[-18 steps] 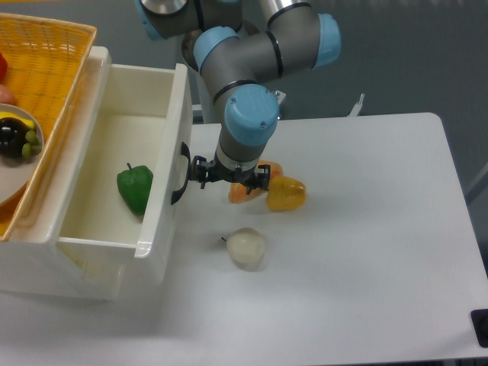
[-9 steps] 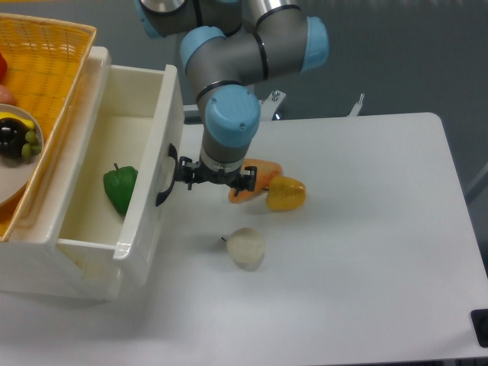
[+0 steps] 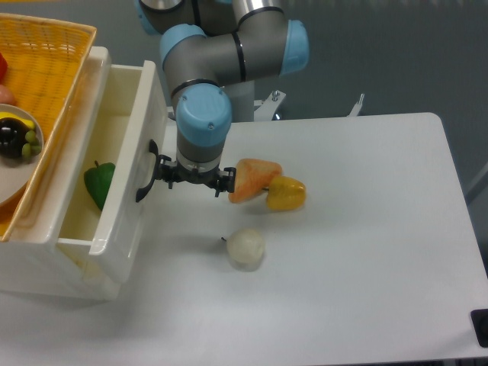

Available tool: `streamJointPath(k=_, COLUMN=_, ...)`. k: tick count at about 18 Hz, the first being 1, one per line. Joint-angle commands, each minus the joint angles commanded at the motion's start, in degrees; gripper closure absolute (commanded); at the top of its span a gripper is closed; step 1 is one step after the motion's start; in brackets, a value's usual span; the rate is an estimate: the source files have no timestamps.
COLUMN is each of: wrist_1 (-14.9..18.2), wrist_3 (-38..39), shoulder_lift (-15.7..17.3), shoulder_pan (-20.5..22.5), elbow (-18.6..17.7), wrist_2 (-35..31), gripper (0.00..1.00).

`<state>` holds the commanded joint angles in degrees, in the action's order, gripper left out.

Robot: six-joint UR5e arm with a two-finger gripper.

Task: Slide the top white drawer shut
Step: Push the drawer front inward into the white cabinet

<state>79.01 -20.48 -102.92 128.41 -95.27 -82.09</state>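
The top white drawer (image 3: 122, 191) is a glossy white box, partly pulled out of the cabinet at the left, with a black curved handle (image 3: 143, 177) on its front panel. A green pepper (image 3: 97, 183) lies inside it. My gripper (image 3: 192, 177) hangs from the arm just right of the drawer front, its left side touching the panel at the handle. Its fingers are open.
An orange basket (image 3: 42, 91) with fruit and a plate sits on the cabinet top at the left. An orange piece (image 3: 252, 179), a yellow pepper (image 3: 286, 194) and a white garlic-like piece (image 3: 245, 248) lie on the white table (image 3: 366, 229) right of the gripper.
The gripper has moved left, pushing the drawer front with it. The drawer has slid further into the cabinet and the green pepper moved left with it.
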Motion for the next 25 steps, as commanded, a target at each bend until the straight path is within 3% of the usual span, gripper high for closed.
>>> streamJointPath(k=9, wrist_1=-0.17, wrist_3=1.15, shoulder_lift=-0.09, shoulder_pan=-2.99, elbow=0.70, wrist_2=-0.18, gripper=0.00)
streamJointPath(k=25, wrist_1=0.00, wrist_3=1.50, shoulder_lift=0.26, shoulder_pan=-4.66, elbow=1.06, wrist_2=-0.26, gripper=0.00)
